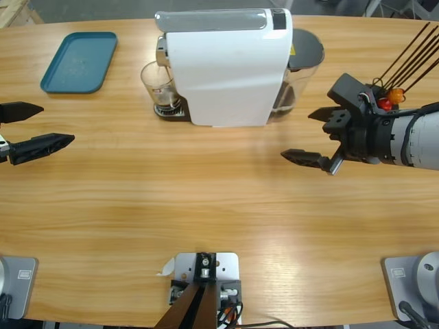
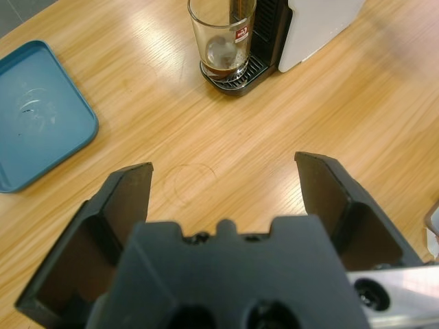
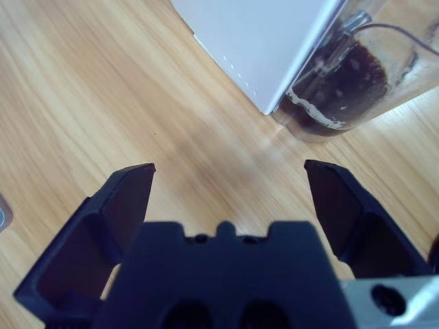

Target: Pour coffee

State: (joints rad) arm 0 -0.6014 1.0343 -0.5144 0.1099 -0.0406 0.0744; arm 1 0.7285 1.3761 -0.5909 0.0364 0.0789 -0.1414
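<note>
The glass (image 1: 160, 86) is standing upright on the drip grate (image 1: 170, 110) of the white coffee machine (image 1: 230, 65), in the upper middle of the high view. Its long axis is running vertical and its mouth is pointing up. A thin layer of coffee (image 2: 221, 68) is lying at the bottom of the glass, and a small red mark (image 2: 241, 35) is showing on its wall in the left wrist view.

The left claw (image 1: 31, 129) is sitting at the left edge of the high view, jaws spread wide, gripping nothing, well apart from the glass. In the left wrist view the glass is lying ahead of it, at the top middle of the frame.

The right claw (image 1: 317, 137) is reaching in from the right edge, jaws also spread wide and gripping nothing, just beside the machine's right end. The right wrist view is showing the machine's clear tank (image 3: 357, 75) holding dark liquid, at the upper right of the frame.

A blue tray (image 1: 79, 62) is resting on the table (image 1: 206, 205) at the upper left.
</note>
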